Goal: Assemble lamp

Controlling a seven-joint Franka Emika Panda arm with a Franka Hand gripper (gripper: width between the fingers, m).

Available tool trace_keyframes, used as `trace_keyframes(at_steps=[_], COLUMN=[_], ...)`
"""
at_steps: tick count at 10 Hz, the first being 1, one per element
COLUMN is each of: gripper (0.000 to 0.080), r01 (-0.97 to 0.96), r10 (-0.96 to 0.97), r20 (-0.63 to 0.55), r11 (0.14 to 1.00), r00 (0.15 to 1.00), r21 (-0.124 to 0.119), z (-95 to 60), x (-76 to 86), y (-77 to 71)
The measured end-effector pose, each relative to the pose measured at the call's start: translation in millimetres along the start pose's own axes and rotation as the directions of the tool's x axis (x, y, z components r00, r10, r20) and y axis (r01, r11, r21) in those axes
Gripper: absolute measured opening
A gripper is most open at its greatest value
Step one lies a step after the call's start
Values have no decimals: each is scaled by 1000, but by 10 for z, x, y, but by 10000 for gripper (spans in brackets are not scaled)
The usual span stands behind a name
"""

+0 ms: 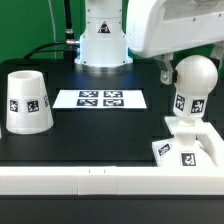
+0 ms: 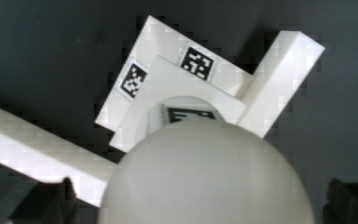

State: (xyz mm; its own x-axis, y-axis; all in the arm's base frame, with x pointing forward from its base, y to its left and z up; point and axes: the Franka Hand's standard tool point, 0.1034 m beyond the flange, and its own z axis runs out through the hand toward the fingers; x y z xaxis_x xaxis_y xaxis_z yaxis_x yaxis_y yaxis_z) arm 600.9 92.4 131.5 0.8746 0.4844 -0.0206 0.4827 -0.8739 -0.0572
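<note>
Now, keep the round white plastic bulb on its cylindrical stem (image 1: 192, 85) upright on the flat square white base (image 1: 190, 152) at the exterior view's right, and twist it down squarely. The gripper (image 2: 190, 205) straddles the bulb, but it is not clamped. The tapered, cup-like white shade (image 1: 25, 100) stands well apart. All the parts look smooth and hard.

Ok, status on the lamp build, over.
Pincer open, straddling bulb. Bulb upright on square base. Shade standing apart at the exterior view's left. Nothing in the way.
</note>
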Motion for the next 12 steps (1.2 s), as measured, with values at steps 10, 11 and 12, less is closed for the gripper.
trace_keyframes(at_steps=[10,11,12], gripper=[576,576,576], r01=[-154,-264,-346], r10=[154,265,347], r20=[-6,-6,-9], r11=[987,964,937], r00=[988,964,938], r21=[33,37,44], z=[81,82,83], x=[-22,-22,-18], y=[33,28,25])
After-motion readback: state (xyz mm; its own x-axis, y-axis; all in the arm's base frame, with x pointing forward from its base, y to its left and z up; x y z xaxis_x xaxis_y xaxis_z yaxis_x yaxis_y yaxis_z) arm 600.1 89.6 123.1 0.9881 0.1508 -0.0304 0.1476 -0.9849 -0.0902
